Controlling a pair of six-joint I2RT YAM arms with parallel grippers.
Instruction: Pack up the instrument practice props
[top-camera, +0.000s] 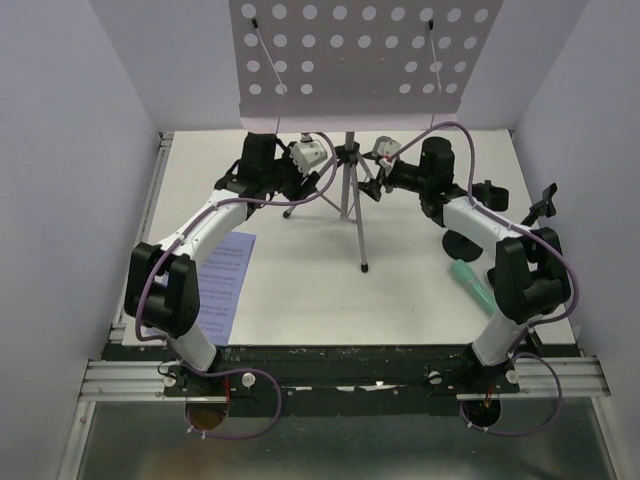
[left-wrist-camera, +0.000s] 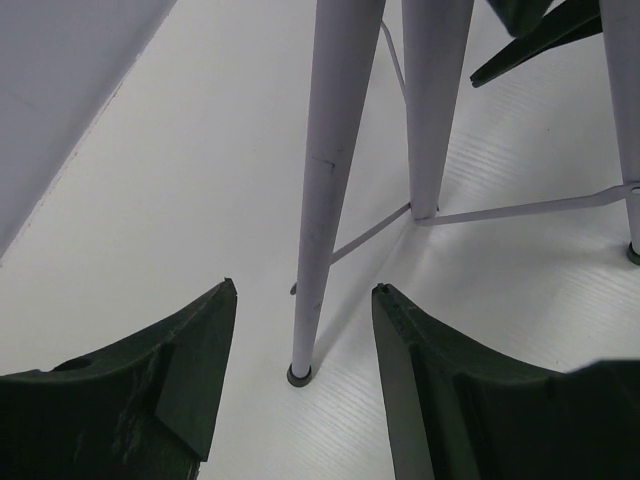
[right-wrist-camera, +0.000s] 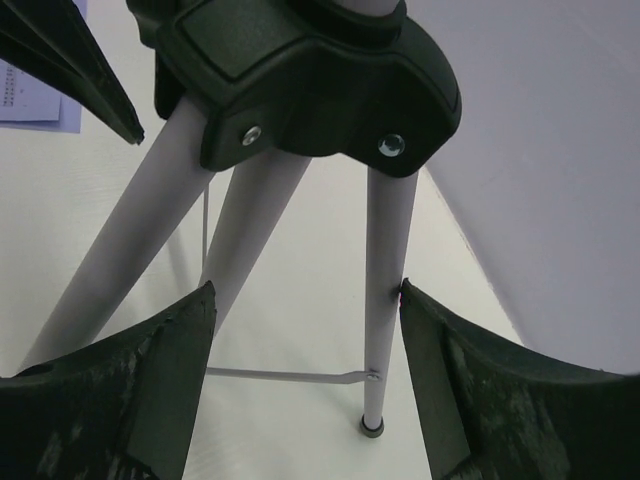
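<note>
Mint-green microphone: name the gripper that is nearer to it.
Right. The right gripper straddles a tripod leg on the side of the mint-green microphone; the left gripper straddles a leg on the tripod's opposite side, farther off.

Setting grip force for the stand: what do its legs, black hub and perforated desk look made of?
Legs: likely thin metal tube, smooth satin silver; dark end caps, probably rubber. Hub: moulded black plastic, matte, rounded, two bright screws. Desk: pale thin sheet punched with round holes; painted metal or plastic, unclear.
</note>
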